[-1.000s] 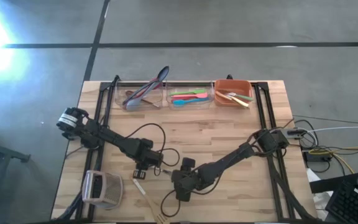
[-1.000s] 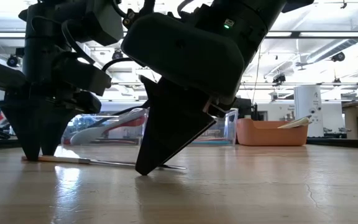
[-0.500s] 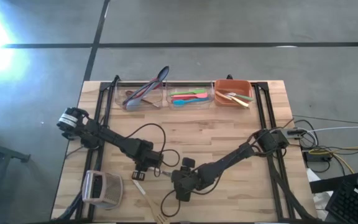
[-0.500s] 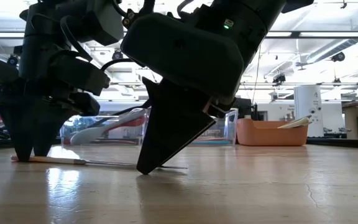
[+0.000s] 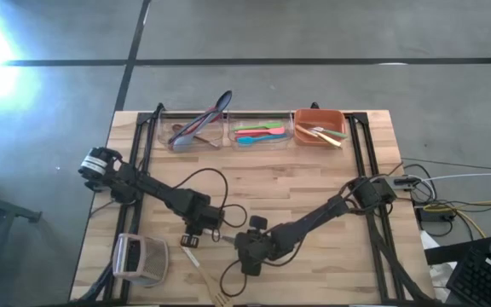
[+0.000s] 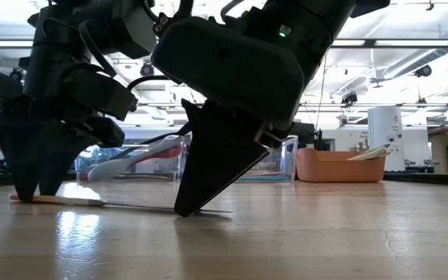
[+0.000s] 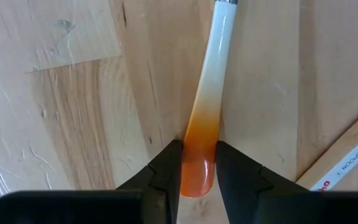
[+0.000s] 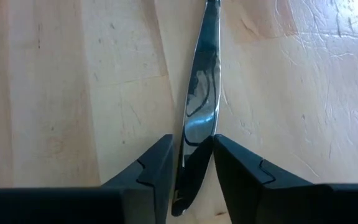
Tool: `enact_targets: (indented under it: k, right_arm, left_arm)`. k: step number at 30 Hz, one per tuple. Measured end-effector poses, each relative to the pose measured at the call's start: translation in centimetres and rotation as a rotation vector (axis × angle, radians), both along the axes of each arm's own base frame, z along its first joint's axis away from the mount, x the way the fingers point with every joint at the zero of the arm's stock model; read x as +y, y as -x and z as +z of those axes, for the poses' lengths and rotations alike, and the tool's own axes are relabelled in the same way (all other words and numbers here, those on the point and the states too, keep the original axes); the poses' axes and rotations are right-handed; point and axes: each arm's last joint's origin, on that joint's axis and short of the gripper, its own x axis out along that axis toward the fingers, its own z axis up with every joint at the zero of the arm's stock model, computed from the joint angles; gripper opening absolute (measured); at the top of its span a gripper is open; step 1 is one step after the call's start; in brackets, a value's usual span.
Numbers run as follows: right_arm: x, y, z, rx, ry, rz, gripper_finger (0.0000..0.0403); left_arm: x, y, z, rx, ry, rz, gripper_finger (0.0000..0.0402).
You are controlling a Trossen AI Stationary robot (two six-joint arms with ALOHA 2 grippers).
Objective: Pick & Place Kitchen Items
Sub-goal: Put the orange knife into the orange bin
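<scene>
A knife lies flat on the wooden table, its white-to-orange handle [image 7: 209,93] toward the left and its steel blade [image 8: 201,93] toward the right. In the low view the handle [image 6: 57,200] and the blade [image 6: 146,207] rest on the tabletop. My left gripper [image 7: 199,162] points down, shut on the handle's orange end; in the high view it [image 5: 193,238] stands near the table's middle front. My right gripper [image 8: 191,155] slants down onto the blade, shut on it; in the high view it [image 5: 235,241] is just right of the left one. My left gripper pinches the orange free end of the knife's handle [image 7: 199,146] between its two fingers, one on each long side. It comes from above, pointing down, and the fingers lie across the handle. The knife stays flat on the table. My right gripper has the steel blade [image 8: 197,134] between its two fingers, toward the blade's tip end. The fingers slant down from the table's right side and lie across the blade. The blade rests on the tabletop.
Three bins stand along the far edge: a clear one [image 5: 196,130] and a second clear one [image 5: 261,132] with utensils, and an orange one [image 5: 320,128]. A boxy pinkish-white object [image 5: 139,258] sits front left. A wooden utensil [image 5: 211,281] lies near the front edge.
My left gripper has shifted a little toward the table's left edge, and the knife's handle end has slid that way with it, still flat on the table. My right gripper has kept its place over the blade.
</scene>
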Motion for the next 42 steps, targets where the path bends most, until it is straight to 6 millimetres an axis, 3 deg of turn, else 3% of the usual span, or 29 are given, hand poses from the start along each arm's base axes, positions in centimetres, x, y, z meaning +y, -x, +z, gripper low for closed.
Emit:
enact_targets:
  k: [11,21,30,42]
  right_arm:
    - [-0.1,-0.1,0.1,0.021,-0.043,0.018,0.0078]
    - [0.1,-0.7,1.2,0.024,-0.014,0.039,0.0118]
    - [-0.7,-0.7,0.7,0.038,0.044,0.052,0.0146]
    - [-2.4,-1.1,0.5,0.063,0.065,0.055,0.0108]
  left_arm:
    - [0.3,-0.1,0.0,0.024,0.068,0.014,0.0094]
    - [0.5,-0.1,0.1,0.044,0.131,0.026,0.0094]
    - [0.6,-0.2,0.1,0.058,0.178,0.033,0.0094]
    - [0.7,-0.2,0.1,0.06,0.206,0.018,0.0094]
